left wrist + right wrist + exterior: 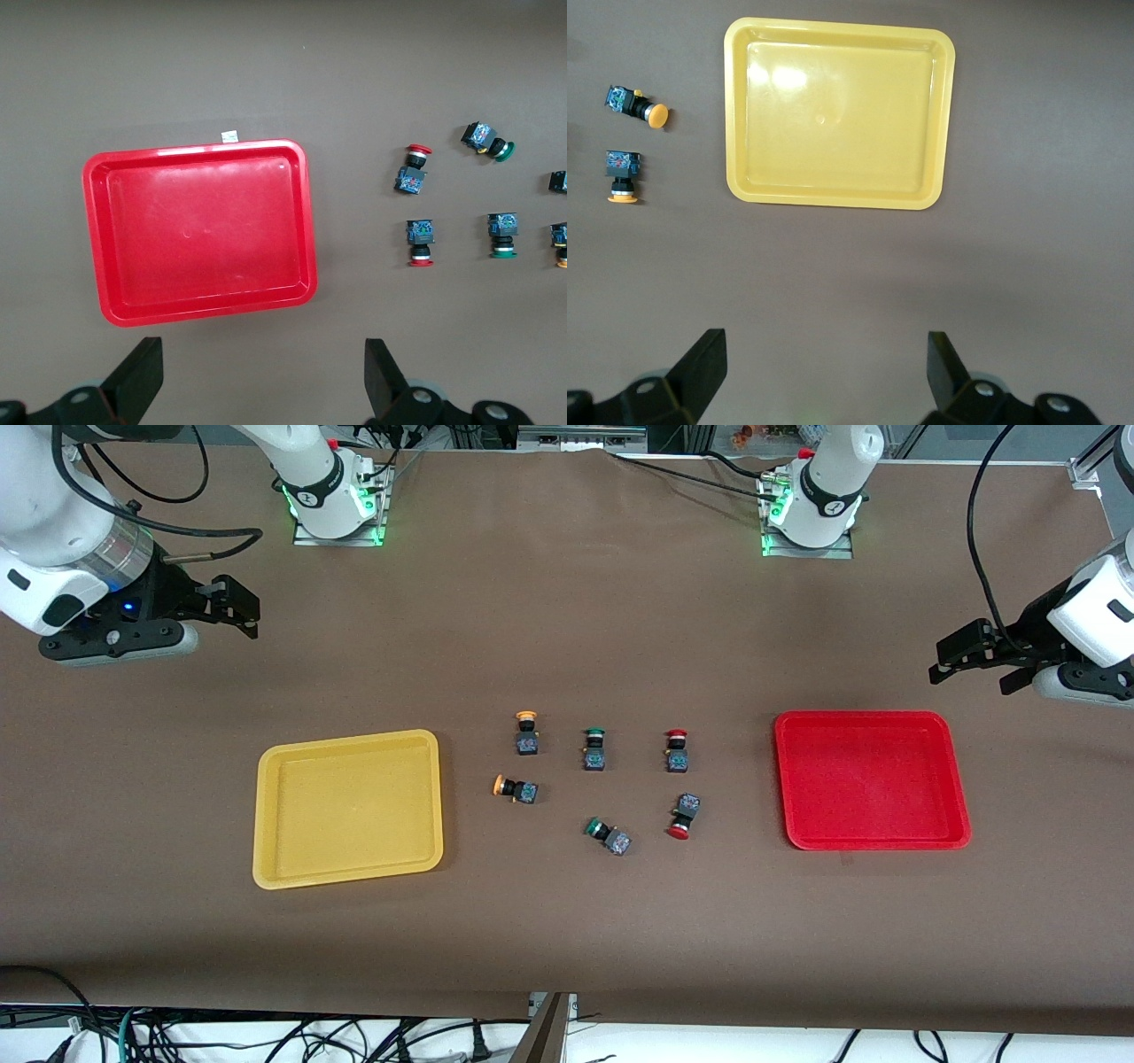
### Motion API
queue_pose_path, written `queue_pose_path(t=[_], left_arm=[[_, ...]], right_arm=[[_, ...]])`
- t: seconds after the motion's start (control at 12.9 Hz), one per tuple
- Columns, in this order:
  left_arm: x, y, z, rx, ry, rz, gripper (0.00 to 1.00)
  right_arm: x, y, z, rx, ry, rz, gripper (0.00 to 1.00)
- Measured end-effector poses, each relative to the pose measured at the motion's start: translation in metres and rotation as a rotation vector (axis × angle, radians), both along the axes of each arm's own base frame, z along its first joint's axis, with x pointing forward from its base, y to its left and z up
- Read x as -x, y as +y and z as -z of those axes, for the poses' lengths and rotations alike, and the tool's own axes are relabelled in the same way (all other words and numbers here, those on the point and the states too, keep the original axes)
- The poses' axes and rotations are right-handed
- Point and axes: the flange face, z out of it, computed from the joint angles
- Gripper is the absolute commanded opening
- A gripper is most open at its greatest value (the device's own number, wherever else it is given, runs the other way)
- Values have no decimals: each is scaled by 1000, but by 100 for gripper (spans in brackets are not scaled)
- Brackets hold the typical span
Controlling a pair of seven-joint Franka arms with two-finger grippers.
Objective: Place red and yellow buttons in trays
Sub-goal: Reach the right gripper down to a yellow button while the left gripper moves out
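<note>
The empty yellow tray (347, 808) lies toward the right arm's end, the empty red tray (871, 779) toward the left arm's end. Between them on the table lie two yellow buttons (527, 732) (514, 787) and two red buttons (677, 749) (683, 817). My left gripper (974, 664) is open and empty in the air, beside the red tray (199, 230); its view shows both red buttons (414, 171) (421, 241). My right gripper (241, 609) is open and empty in the air, beside the yellow tray (840, 113); its view shows both yellow buttons (636, 104) (623, 175).
Two green-capped buttons (594, 747) (608, 836) lie between the yellow and the red ones. They also show in the left wrist view (490, 140) (503, 235). The brown table spreads bare around the trays. Cables hang below the edge nearest the front camera.
</note>
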Motion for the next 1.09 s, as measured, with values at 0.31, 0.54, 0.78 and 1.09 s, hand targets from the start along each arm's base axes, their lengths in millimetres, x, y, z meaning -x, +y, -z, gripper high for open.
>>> queue_pose_path(t=[0.31,0.54,0.78,1.09], left_arm=[[0,0,0,0,2,0,100],[0,0,0,0,3,0,100],[0,3,-4,0,-6,-4,100],[-3,-50,8,1,18,96,100]], right_arm=[[-1,0,2,1,5,-2,100],[-5,24,26,-39,59,-25,100],[-21,113,112,-72,114,46,100],[-19,248,268,-81,60,168,100]])
